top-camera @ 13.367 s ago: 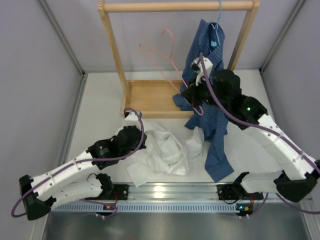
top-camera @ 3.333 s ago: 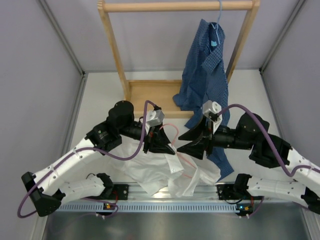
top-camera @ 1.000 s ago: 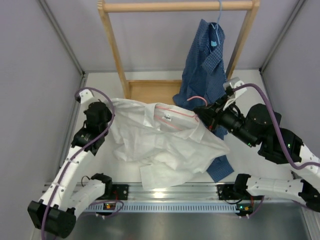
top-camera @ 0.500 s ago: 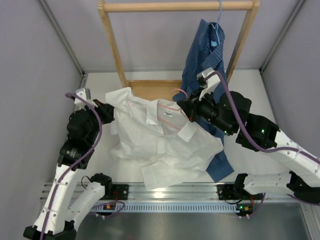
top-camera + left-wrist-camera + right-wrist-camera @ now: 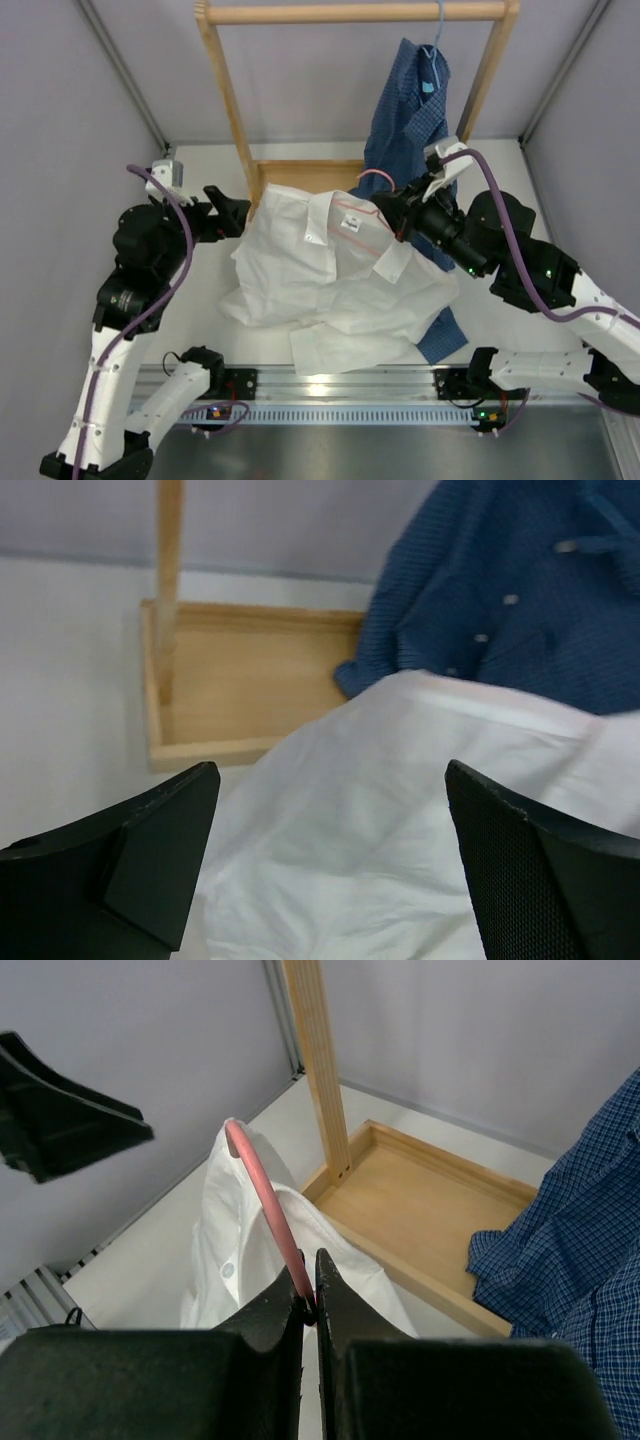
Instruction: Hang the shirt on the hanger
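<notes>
Shirt point(image 5: 330, 280) was the job's own thing, and the white cloth covered more of the tabletop point(image 5: 210, 330) than anything else, even the wooden rack point(image 5: 225, 90) beyond both jaws. Its collar and one shoulder were raised at the tips of the right jaws point(image 5: 395, 215), while its body and sleeves trailed down onto the tabletop below them. A dark blue checked shirt point(image 5: 410, 110) hung from the rack above and behind the right jaws. The pink hanger point(image 5: 360, 215) showed as a wire inside the open collar, with its hook just behind the right jaws. A small neck label point(image 5: 352, 224) sat under that wire.

The right jaws were closed tight on the hanger's wire, as the right wrist view showed. The left jaws point(image 5: 238, 215) stood wide and empty, with the raised shoulder just ahead of their tips. Whether they touched the cloth could not be told.

The step looked like seating the shoulders on the wire. It would go best with the hanger held level and firmly pinched, so the draped shoulder did not slide off. The left jaws would have to draw clear without catching thin fabric, and the shoulder nearest the right jaws needed checking.

The left arm reared high with its elbow bent and its wrist aimed across at the rack's post. The right arm reached in high, with its forearm over the blue shirt's tail.
</notes>
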